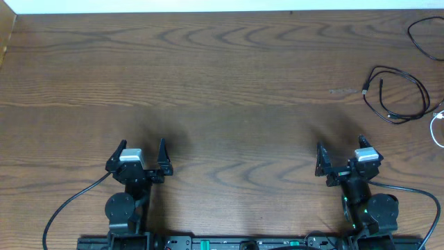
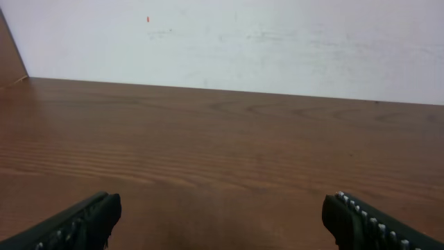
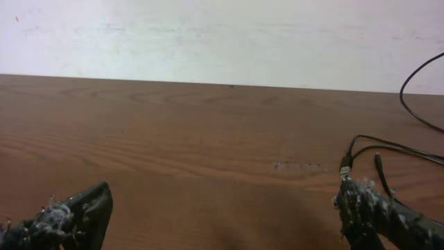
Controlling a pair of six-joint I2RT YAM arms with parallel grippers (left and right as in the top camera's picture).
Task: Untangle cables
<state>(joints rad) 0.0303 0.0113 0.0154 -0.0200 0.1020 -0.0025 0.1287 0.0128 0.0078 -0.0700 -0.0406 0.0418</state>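
A thin black cable (image 1: 399,94) lies in a loose loop on the wooden table at the far right, its plug end toward the left; it also shows in the right wrist view (image 3: 374,156). A second black cable (image 1: 424,35) curves at the top right edge. A bit of a white cable (image 1: 438,125) shows at the right edge. My left gripper (image 1: 142,154) is open and empty near the front left; its fingers frame bare wood (image 2: 220,219). My right gripper (image 1: 341,157) is open and empty near the front right (image 3: 222,215), well short of the cables.
The wooden table (image 1: 208,83) runs back to a white wall (image 3: 208,35). Thicker black wires run from the arm bases along the front edge, one at the left (image 1: 66,208) and one at the right (image 1: 423,198). A faint scuff mark (image 1: 341,90) lies left of the cable loop.
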